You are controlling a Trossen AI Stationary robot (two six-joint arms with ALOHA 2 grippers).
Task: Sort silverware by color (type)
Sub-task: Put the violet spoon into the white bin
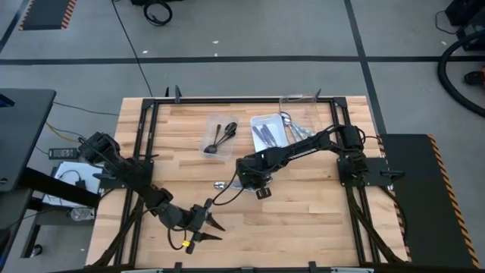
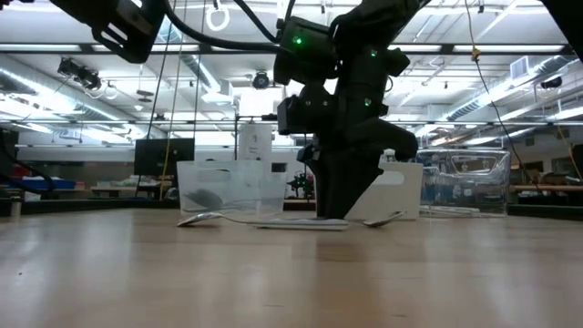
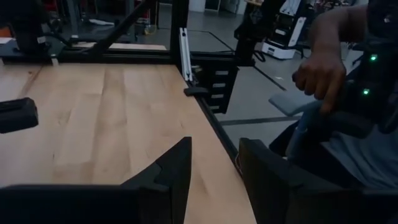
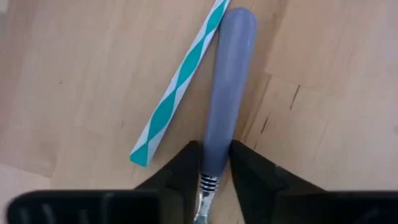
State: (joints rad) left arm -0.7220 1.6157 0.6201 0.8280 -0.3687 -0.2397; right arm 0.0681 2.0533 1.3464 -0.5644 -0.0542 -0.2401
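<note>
Right hand [image 4: 214, 163] at centre frame pinches the purple-handled spoon [image 4: 228, 87] near its neck, flat on the tabletop [image 1: 303, 220], ready for lifting; a teal-striped handle [image 4: 180, 78] lies beside. Left hand [image 3: 214, 168], lower left, waits spread.

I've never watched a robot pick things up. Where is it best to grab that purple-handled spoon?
Across the narrow neck of the purple-handled spoon, where handle meets metal ribs, coming straight down from above. It lies flat on the table, and the right gripper already straddles that spot; the striped handle beside it leaves room.
</note>
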